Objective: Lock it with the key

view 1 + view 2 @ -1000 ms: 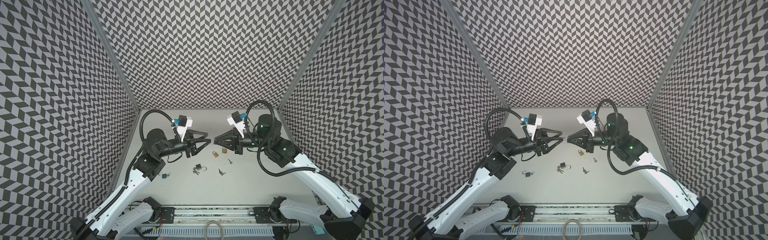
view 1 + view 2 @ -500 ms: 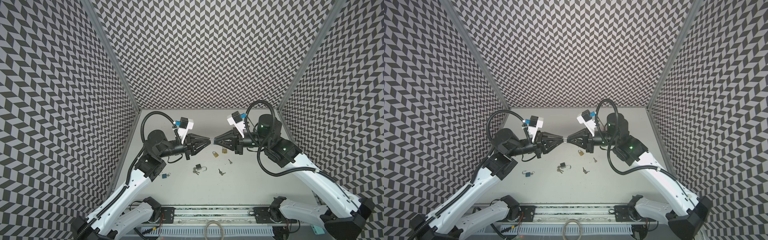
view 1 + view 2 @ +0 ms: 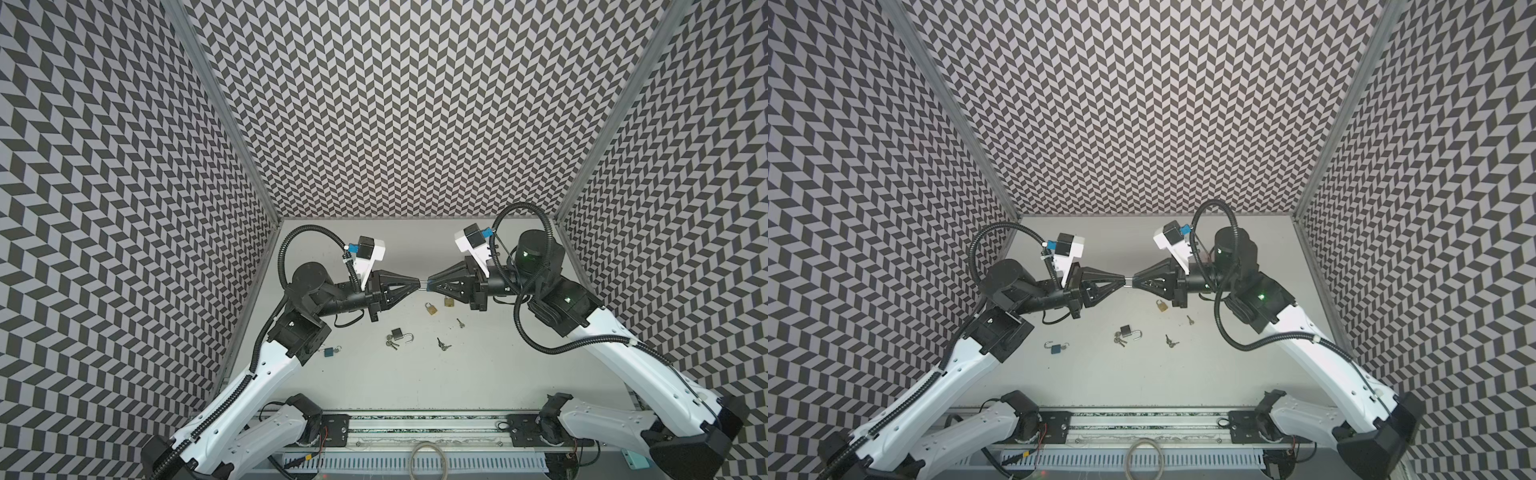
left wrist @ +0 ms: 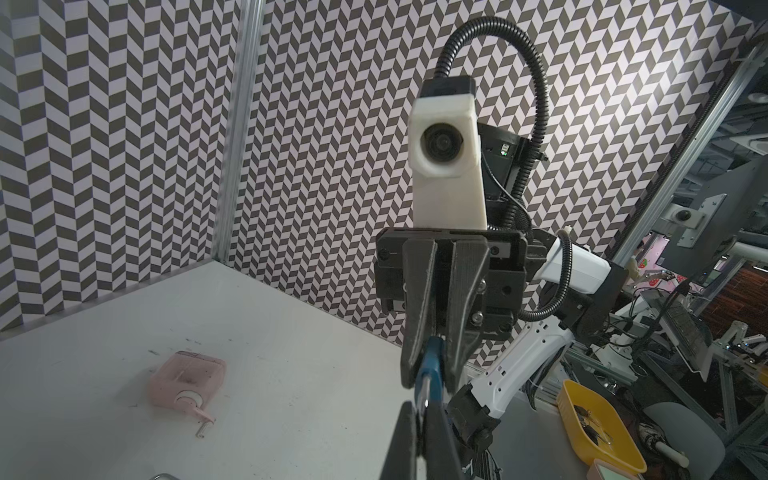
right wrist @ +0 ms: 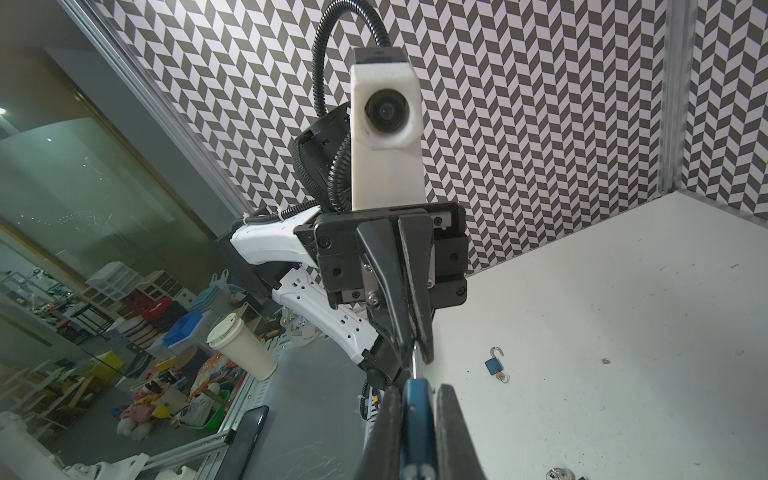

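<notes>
A small blue padlock (image 5: 417,409) is held in mid-air above the table, with my right gripper (image 5: 417,390) shut on its body. A thin silvery metal part (image 5: 415,365) sticks out of the lock towards my left gripper (image 4: 419,409), which is shut on it. I cannot tell whether that part is the key or the shackle. In both top views the two grippers (image 3: 417,284) (image 3: 430,285) meet tip to tip, with the silvery part (image 3: 1128,281) bridging them. The left wrist view shows the blue lock (image 4: 432,365) edge-on between the right gripper's fingers (image 4: 415,349).
On the table below lie two brass padlocks (image 3: 431,308) (image 3: 449,301), an open dark padlock with keys (image 3: 398,333), a second blue padlock (image 3: 329,352) near the left arm, and loose keys (image 3: 442,344) (image 3: 459,323). Patterned walls enclose three sides.
My left gripper was open around the silvery part a second ago and has closed onto it. The right gripper and the blue lock have stayed where they were.
</notes>
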Robot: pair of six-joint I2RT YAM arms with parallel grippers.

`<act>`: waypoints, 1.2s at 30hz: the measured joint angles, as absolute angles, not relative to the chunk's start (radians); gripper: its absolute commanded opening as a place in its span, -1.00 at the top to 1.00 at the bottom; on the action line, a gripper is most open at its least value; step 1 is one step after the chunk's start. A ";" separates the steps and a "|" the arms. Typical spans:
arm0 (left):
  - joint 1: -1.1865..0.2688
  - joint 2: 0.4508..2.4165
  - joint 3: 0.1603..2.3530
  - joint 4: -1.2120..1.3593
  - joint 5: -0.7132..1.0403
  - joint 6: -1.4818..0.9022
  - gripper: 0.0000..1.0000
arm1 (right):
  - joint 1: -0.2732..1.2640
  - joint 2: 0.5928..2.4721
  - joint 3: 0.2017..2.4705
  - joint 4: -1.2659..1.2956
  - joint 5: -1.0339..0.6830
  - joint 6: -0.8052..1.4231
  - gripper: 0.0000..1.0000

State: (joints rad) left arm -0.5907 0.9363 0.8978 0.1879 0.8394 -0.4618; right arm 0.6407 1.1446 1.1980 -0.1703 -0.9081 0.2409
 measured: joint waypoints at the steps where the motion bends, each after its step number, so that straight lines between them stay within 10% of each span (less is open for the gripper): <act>1: -0.610 0.942 0.898 0.190 0.822 -0.455 1.00 | 0.644 1.144 1.192 -0.155 -0.918 0.255 1.00; 36: -0.727 0.969 0.774 0.643 0.682 -0.571 1.00 | 0.683 1.092 1.042 0.213 -0.933 0.501 1.00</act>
State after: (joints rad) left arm -0.7269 0.9691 0.7738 0.6430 0.6815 -0.5713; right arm 0.6834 1.0916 1.0416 0.2134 -0.9329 0.5011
